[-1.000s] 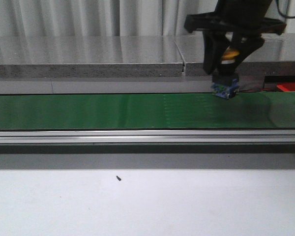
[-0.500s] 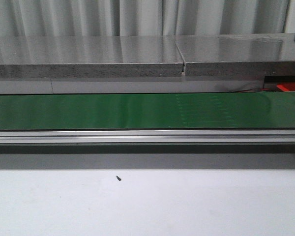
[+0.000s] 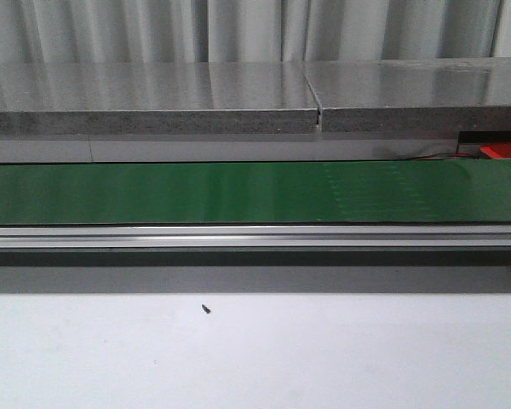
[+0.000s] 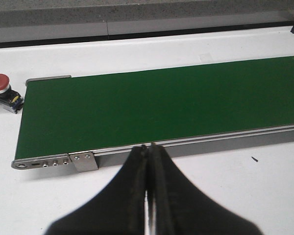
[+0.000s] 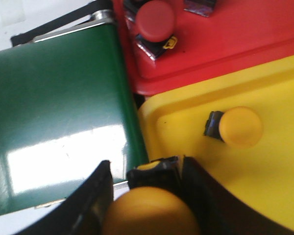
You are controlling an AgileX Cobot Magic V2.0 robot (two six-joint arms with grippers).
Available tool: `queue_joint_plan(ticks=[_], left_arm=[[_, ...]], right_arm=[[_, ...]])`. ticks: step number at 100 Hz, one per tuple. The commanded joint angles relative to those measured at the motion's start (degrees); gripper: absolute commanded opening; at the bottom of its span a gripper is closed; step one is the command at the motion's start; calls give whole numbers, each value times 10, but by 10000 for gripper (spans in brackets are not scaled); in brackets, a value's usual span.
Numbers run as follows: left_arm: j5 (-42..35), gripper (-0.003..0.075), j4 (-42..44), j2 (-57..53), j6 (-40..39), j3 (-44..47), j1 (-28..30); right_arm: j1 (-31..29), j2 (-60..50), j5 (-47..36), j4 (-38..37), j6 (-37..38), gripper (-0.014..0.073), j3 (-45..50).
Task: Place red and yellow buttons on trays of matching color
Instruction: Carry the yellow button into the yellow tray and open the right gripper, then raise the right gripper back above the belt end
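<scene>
In the right wrist view my right gripper [image 5: 146,165] is shut on a yellow button [image 5: 149,210], held above the near edge of the yellow tray [image 5: 274,186]. A second yellow button [image 5: 240,126] lies in that tray. Beyond it, a red button [image 5: 156,20] sits on the red tray [image 5: 245,44]. My left gripper [image 4: 148,147] is shut and empty, hovering over the white table just short of the belt's rail. Another red button [image 4: 0,83] stands on the table off the belt's end. Neither gripper shows in the front view.
The green conveyor belt [image 3: 238,192] runs across the front view, with a grey ledge [image 3: 153,119] behind it. A sliver of the red tray [image 3: 504,151] shows at the far right. The belt's end [image 5: 54,112] borders both trays.
Earlier my right arm hung over the right part of the belt with the yellow button. It has since swung out of the front view to the right.
</scene>
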Motion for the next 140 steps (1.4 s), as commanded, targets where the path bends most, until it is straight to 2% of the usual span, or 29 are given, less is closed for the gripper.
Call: queue_joint_plan(ticks=[1, 38, 94, 104, 126, 140], left_arm=[[-38, -19, -10, 0, 0, -14, -4], [-38, -19, -10, 0, 0, -14, -4], [-38, -19, -10, 0, 0, -14, -4], [-38, -19, -10, 0, 0, -14, -4], [-38, -19, -10, 0, 0, -14, -4], [-38, -19, -10, 0, 0, -14, -4]], right_arm=[[-16, -6, -52, 0, -1, 143, -5], [-21, 104, -132, 21, -1, 143, -3], [-34, 151, -135, 19, -1, 147, -3], [-35, 151, -128, 19, -1, 213, -3], [-35, 151, -126, 17, -1, 500, -3], [-35, 151, -128, 17, -1, 519, -3]])
